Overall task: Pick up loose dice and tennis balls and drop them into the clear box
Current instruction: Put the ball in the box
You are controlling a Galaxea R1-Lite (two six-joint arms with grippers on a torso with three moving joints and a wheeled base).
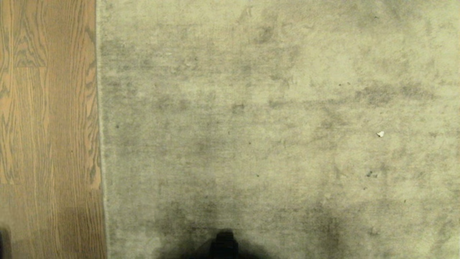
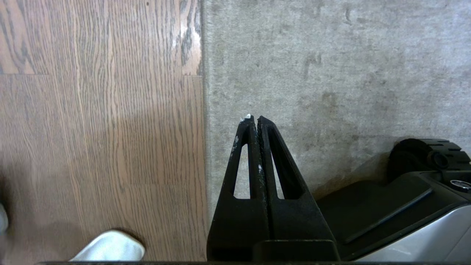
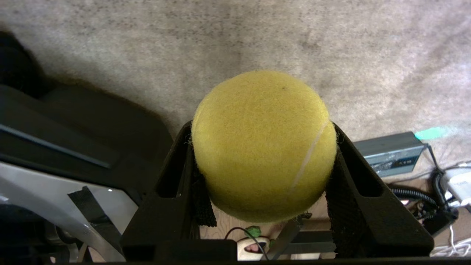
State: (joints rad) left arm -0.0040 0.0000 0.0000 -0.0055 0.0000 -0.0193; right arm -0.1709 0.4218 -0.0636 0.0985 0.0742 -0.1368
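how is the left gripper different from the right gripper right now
The left gripper is shut with its fingers pressed together and holds nothing; the right gripper has its fingers spread around a tennis ball, clamping it from both sides. The left gripper hangs by the seam between rug and wood floor; the right hangs over rug only. Both have black fingers.

Head cam: looked pretty much straight down, high up, at the grey carpet point(image 1: 273, 118) with the wood floor point(image 1: 46, 129) along the robot's left.
Left wrist cam: sat behind the left gripper point(image 2: 254, 119), aimed down, closer to the floor.
Right wrist cam: right up behind the tennis ball point(image 3: 263, 145).
Shared: head and left wrist both caught the carpet-wood edge.
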